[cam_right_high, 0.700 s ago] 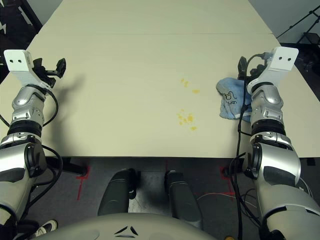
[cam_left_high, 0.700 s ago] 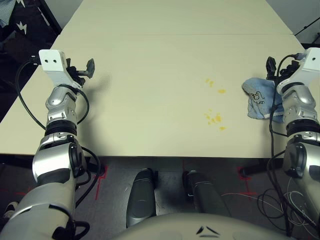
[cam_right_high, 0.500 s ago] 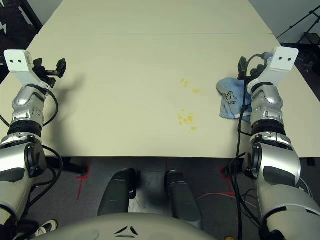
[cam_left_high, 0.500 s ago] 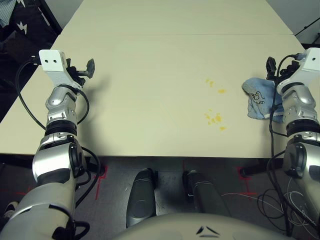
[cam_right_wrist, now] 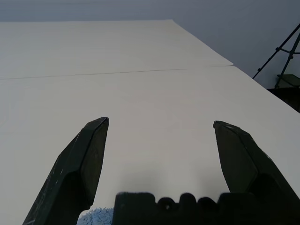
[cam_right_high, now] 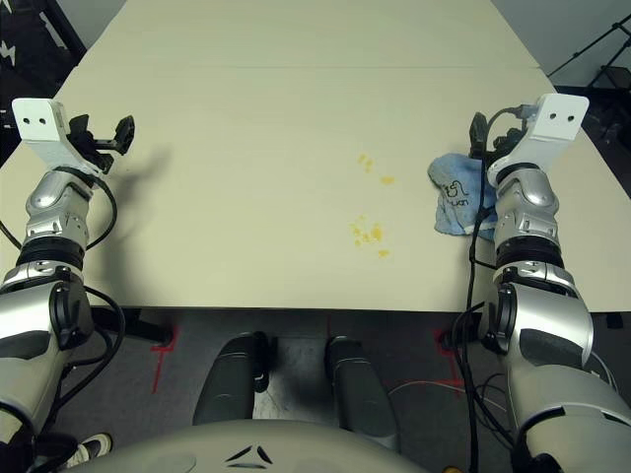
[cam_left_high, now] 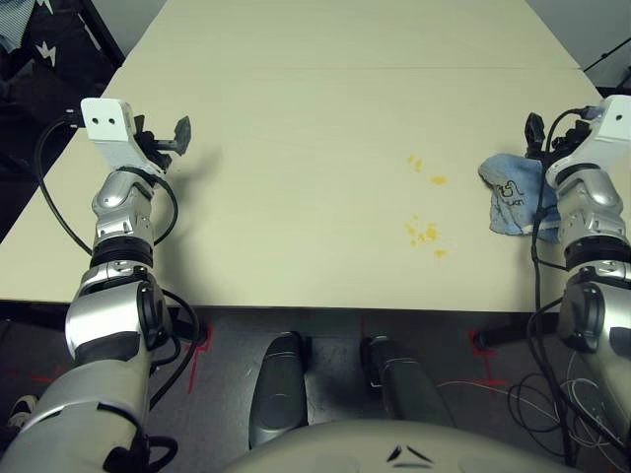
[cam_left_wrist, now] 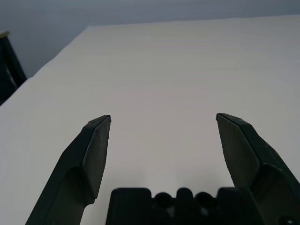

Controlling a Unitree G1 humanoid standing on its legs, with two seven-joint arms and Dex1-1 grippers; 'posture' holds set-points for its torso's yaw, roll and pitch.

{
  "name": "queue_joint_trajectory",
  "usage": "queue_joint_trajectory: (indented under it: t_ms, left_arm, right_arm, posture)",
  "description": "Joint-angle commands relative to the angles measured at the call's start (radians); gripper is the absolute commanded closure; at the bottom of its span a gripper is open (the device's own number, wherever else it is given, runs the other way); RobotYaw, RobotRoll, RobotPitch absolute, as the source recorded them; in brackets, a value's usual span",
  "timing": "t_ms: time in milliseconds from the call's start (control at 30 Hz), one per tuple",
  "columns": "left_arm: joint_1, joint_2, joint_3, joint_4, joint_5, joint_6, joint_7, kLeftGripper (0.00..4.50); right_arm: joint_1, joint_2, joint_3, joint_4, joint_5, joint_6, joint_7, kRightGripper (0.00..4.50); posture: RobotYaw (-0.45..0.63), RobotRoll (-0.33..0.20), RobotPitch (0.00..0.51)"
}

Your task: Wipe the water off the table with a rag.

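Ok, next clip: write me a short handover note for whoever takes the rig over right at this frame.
Left hand: open, empty, raised over the table's left side, far from the job.
Right hand: open, empty, above the rag's far edge.
Rag: crumpled on the table at the right, beside the right forearm, not gripped.
Water: two small yellow-orange clusters left of the rag, one near, one further back.
Done: nothing wiped yet.
Left: grasp the rag, wipe both clusters.
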Motion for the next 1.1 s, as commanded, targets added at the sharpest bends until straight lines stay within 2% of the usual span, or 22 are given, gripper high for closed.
queue_joint_trajectory:
  t_ms: [33,200,300,400,567,800,933,1100]
  left_arm:
    - [0.028,-0.014,-0.022,-0.086,-0.051,0.057,-0.182,0.0]
    - [0.121,-0.02,-0.074,-0.333,-0.137,0.217,-0.42,0.0]
    - [0.197,0.006,-0.127,-0.498,-0.18,0.332,-0.546,0.0]
    - [0.246,0.035,-0.165,-0.594,-0.188,0.385,-0.618,0.0]
    - [0.288,0.062,-0.222,-0.666,-0.172,0.396,-0.7,0.0]
    - [0.334,0.055,-0.283,-0.748,-0.171,0.402,-0.73,0.0]
    - [0.351,0.047,-0.303,-0.757,-0.163,0.385,-0.731,0.0]
    - [0.357,0.03,-0.319,-0.733,-0.148,0.346,-0.721,0.0]
  right_arm:
    - [-0.014,-0.014,-0.008,0.001,0.003,0.013,-0.002,0.06]
    - [-0.016,-0.014,-0.009,0.011,0.002,0.011,-0.005,0.06]
    - [-0.016,-0.012,-0.008,0.01,0.002,0.011,-0.005,0.06]
    - [-0.014,-0.013,-0.008,0.009,0.002,0.013,-0.004,0.06]
    - [-0.008,-0.02,-0.01,0.007,0.003,0.016,-0.003,0.06]
    - [0.004,-0.05,-0.01,-0.008,0.008,0.071,0.025,0.06]
    - [-0.003,-0.105,0.007,-0.027,0.007,0.2,0.095,0.06]
    - [-0.01,-0.213,0.04,-0.125,0.018,0.484,0.243,0.06]
  posture:
    - [0.13,0.0,0.134]
    - [0.13,0.0,0.134]
    - [0.13,0.0,0.135]
    - [0.13,0.0,0.137]
    - [0.12,0.0,0.141]
    - [0.11,0.0,0.151]
    - [0.1,0.0,0.153]
    - [0.09,0.0,0.155]
